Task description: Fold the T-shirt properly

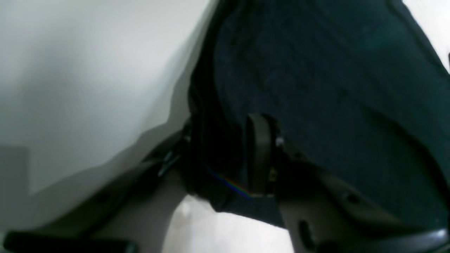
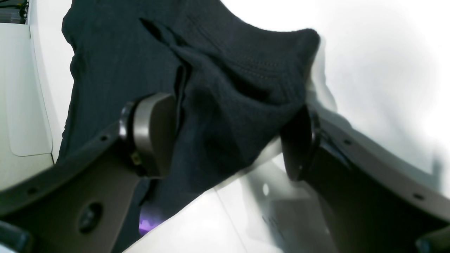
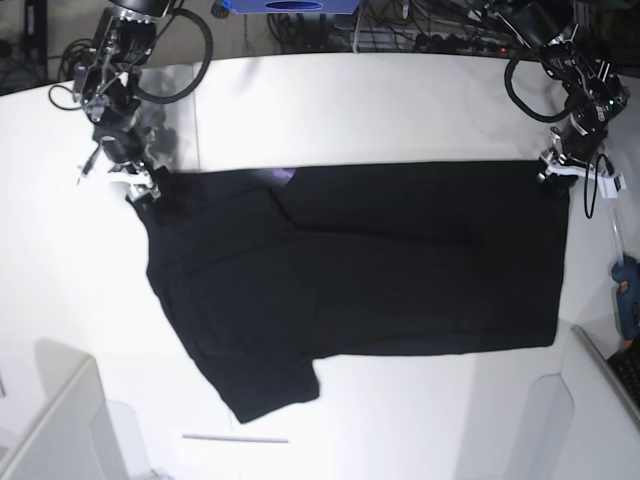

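Note:
The black T-shirt (image 3: 360,270) lies spread plain side up on the white table (image 3: 380,110), with a sleeve pointing to the front left. A sliver of purple print shows at its far edge (image 3: 287,176). My left gripper (image 3: 553,172) is at the shirt's far right corner. In the left wrist view it (image 1: 221,140) is closing on a bunched fold of the cloth (image 1: 316,88). My right gripper (image 3: 140,188) is at the far left corner. In the right wrist view it (image 2: 228,116) has its jaws wide apart, with the cloth (image 2: 218,88) bunched between the pads (image 2: 151,130).
A blue-handled tool (image 3: 627,290) lies at the table's right edge. A thin white strip (image 3: 235,438) lies near the front. White box shapes stand at the front left (image 3: 50,420) and front right (image 3: 560,420). Cables (image 3: 400,30) run along the back.

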`<action>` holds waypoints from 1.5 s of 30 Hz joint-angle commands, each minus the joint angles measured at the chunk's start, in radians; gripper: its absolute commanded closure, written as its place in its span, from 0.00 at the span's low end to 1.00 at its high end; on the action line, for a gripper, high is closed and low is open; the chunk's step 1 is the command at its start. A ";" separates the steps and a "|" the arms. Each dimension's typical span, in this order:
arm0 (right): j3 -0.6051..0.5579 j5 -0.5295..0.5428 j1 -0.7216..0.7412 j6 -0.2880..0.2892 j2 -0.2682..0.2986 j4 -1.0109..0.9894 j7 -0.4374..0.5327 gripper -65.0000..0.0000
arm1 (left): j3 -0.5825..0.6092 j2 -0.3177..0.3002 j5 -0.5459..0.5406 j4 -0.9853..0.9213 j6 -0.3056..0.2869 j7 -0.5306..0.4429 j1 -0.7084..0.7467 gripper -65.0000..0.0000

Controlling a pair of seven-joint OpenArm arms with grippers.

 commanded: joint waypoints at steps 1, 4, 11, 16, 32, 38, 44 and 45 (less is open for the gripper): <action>0.001 -0.018 -0.008 -0.018 0.003 -0.002 0.000 0.34 | 0.001 -0.008 0.023 -0.012 0.007 0.033 0.000 0.82; -0.002 -0.018 -0.011 -0.015 0.005 -0.009 0.026 0.47 | 0.001 -0.010 0.025 -0.022 0.007 0.033 0.000 1.00; 0.004 -0.017 0.008 0.059 0.042 -0.034 0.055 1.00 | 0.098 -0.076 0.018 -0.016 0.005 0.038 0.039 1.00; 0.004 -0.017 0.000 0.073 0.043 -0.032 0.059 1.00 | 0.127 -0.088 0.018 0.002 0.004 0.033 0.074 1.00; 0.004 -0.017 -0.121 0.077 0.094 0.054 0.062 1.00 | 0.136 -0.087 0.018 0.146 0.002 0.036 0.184 1.00; 0.004 -0.017 -0.187 0.077 0.094 0.133 0.062 1.00 | 0.136 -0.083 0.017 0.154 0.002 0.038 0.224 1.00; 0.006 -0.012 -0.255 0.077 0.089 0.187 0.062 1.00 | 0.136 -0.080 0.017 0.225 0.002 0.036 0.286 1.00; 0.006 -0.012 -0.264 0.077 0.088 0.192 0.062 1.00 | 0.136 -0.079 0.017 0.237 0.002 0.036 0.293 1.00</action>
